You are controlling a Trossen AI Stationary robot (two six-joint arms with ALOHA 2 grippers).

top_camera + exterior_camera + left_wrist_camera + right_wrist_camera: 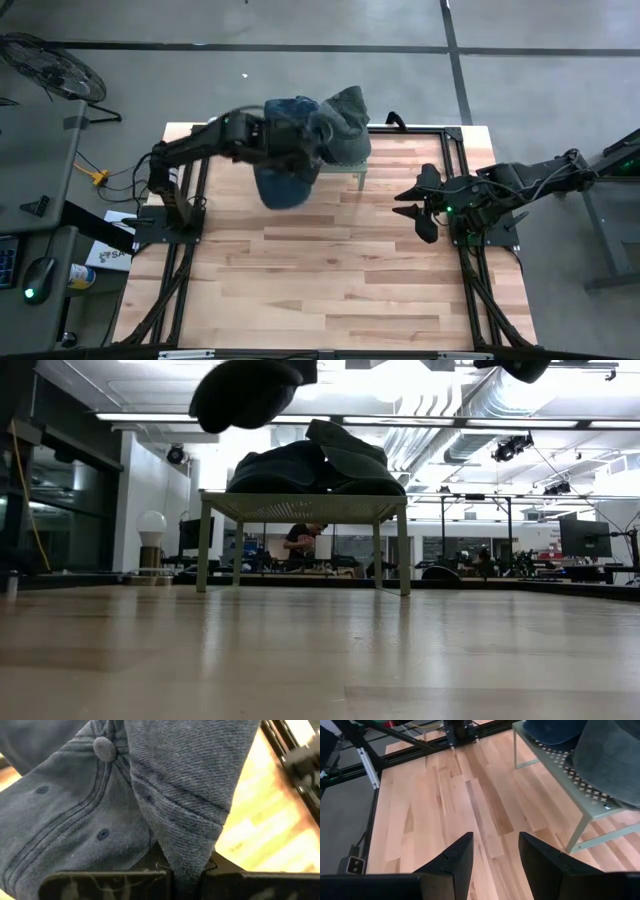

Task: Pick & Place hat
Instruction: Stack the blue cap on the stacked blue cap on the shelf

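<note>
I am working over the table [330, 290], where hats are piling on the small stand [570, 780]. My left gripper [300, 150] is pinching a blue hat [285, 180] aloft beside it; thin fabric could slip free. My right gripper [492, 857] is waiting, spread.
</note>
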